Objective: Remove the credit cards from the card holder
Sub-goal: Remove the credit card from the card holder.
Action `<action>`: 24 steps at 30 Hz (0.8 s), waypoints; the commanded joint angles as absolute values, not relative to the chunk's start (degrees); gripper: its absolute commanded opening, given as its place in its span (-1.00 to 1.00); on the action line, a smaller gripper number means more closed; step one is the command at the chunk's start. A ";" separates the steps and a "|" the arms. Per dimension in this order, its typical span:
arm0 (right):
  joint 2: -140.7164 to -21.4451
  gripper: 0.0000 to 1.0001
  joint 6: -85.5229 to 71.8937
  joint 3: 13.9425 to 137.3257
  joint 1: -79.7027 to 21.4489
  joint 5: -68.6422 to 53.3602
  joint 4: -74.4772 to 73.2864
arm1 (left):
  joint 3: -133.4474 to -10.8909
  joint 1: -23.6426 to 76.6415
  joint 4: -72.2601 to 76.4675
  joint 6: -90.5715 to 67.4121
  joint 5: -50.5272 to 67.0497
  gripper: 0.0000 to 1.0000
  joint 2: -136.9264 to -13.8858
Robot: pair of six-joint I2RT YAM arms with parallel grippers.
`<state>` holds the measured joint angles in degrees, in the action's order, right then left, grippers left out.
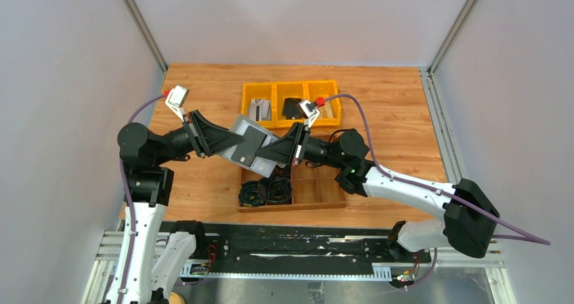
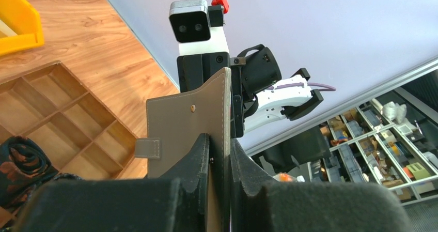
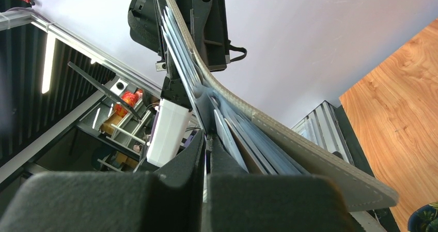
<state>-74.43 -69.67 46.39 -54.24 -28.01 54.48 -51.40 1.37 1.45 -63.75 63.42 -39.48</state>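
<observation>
**Top view.** Grey, soft, stitched folding card holder is held in the air between the two arms. It sits over the far left part of the brown wooden divided tray, just in front of the row of orange-yellow plastic bins. Its broad face is turned up and tilted. It spans on a slant from the left gripper to the right gripper. The long axis is hard to judge from here. Coiled black cables lie in the tray's near left compartments.

**Left wrist view.** The card holder stands on edge. Its long axis runs up and away from the fingers toward the right arm, and a pale stitched seam runs along the right edge. A small round stud sits on the face, and a short closing tab sticks out on the left. No print is legible. The left gripper is clamped on the holder's lower edge, and the flap fills the narrow gap.

**Right wrist view.** The holder is seen edge-on, as a curved stitched band from top centre down to lower right. Thin silvery-grey credit cards are fanned inside it, edges toward the lens. Any print on them is too small to tell. The right gripper has its pads pressed together at the near edge of the fan. Whether a card is pinched between them cannot be told.
</observation>
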 commanded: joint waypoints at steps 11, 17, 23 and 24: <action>-73.38 -1.00 -69.52 44.29 -53.58 -26.72 55.03 | -56.07 1.67 -2.57 -57.54 63.61 -1.00 -39.24; -73.39 -1.00 -70.10 44.29 -53.60 -26.54 55.60 | -55.98 1.67 -1.74 -57.94 63.64 -1.00 -39.24; -73.83 -0.36 -71.05 45.16 -53.55 -25.75 56.55 | -55.60 1.61 -0.34 -59.59 63.88 -1.00 -38.91; -74.10 -0.30 -71.05 45.74 -53.63 -25.82 56.38 | -55.41 1.60 -0.34 -60.07 63.96 -1.00 -38.80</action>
<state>-74.37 -70.87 45.39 -54.24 -27.29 55.44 -53.36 1.56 -3.84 -57.65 63.02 -39.75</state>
